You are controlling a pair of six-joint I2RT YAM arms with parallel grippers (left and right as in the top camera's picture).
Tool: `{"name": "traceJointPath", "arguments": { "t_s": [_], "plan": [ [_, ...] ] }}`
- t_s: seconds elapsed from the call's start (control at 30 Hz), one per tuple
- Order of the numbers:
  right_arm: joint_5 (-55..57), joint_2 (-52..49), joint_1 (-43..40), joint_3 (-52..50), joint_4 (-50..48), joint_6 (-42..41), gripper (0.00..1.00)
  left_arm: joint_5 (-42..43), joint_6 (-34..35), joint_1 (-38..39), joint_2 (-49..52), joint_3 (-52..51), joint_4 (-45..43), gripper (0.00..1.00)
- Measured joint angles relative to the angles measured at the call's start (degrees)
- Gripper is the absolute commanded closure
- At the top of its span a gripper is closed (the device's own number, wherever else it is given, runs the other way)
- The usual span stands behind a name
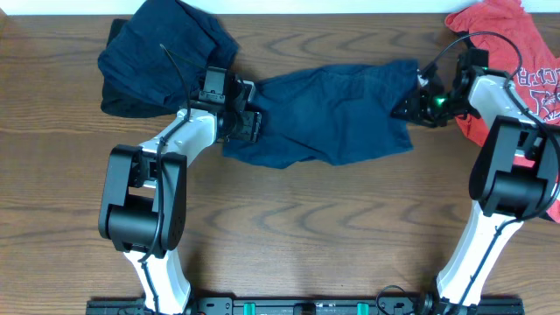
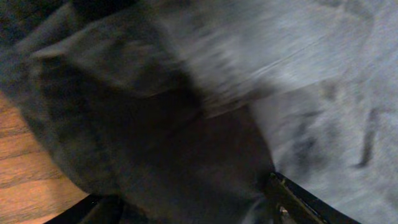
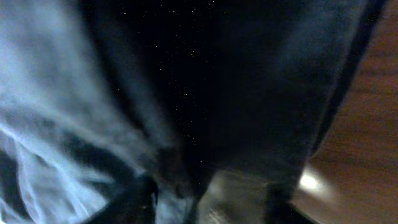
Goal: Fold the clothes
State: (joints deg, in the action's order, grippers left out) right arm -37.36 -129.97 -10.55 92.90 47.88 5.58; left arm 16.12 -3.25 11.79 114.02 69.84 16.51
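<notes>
Pincers are meeting the navy shorts (image 1: 337,114) at both ends: left pincer (image 1: 248,112) at the left edge, right pincer (image 1: 418,98) at the right. Cloth is covering both, but neither is pinching yet. The shorts are lying mid-surface (image 1: 306,227), between a bunched navy garment (image 1: 162,57) far left and a red T-shirt (image 1: 507,44) far right.

The wooden table (image 1: 297,236) carries navy shorts (image 1: 337,114) mid-top, a dark navy heap (image 1: 162,61) top-left, a red T-shirt (image 1: 503,52) top-right.
</notes>
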Motion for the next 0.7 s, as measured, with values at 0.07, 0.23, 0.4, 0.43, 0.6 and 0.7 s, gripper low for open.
{"name": "traceJointPath", "arguments": {
  "t_s": [0.07,0.23,0.4,0.43,0.6,0.7],
  "plan": [
    [-0.9,-0.9,0.2,0.0,0.1,-0.3,0.99,0.0,0.0,0.0,0.0,0.0,0.0,0.3],
    [-2.1,-1.0,-0.5,0.0,0.5,-0.3,0.99,0.0,0.0,0.0,0.0,0.0,0.0,0.3],
    [-2.4,-0.3,-3.7,-0.3,1.6,-0.1,0.99,0.0,0.2,0.0,-0.9,0.0,2.1,0.3],
    [-2.1,0.3,-4.7,-0.5,1.8,0.1,0.99,0.0,0.2,0.0,-1.2,0.0,2.7,0.3],
    [0.4,6.0,-10.2,-0.8,2.4,0.9,0.99,0.0,1.8,0.0,-5.3,-0.1,5.7,0.3],
    [1.6,9.6,-12.2,-0.8,3.6,1.4,0.99,0.1,4.3,0.0,-8.7,-0.1,6.3,0.3]
  ]
}}
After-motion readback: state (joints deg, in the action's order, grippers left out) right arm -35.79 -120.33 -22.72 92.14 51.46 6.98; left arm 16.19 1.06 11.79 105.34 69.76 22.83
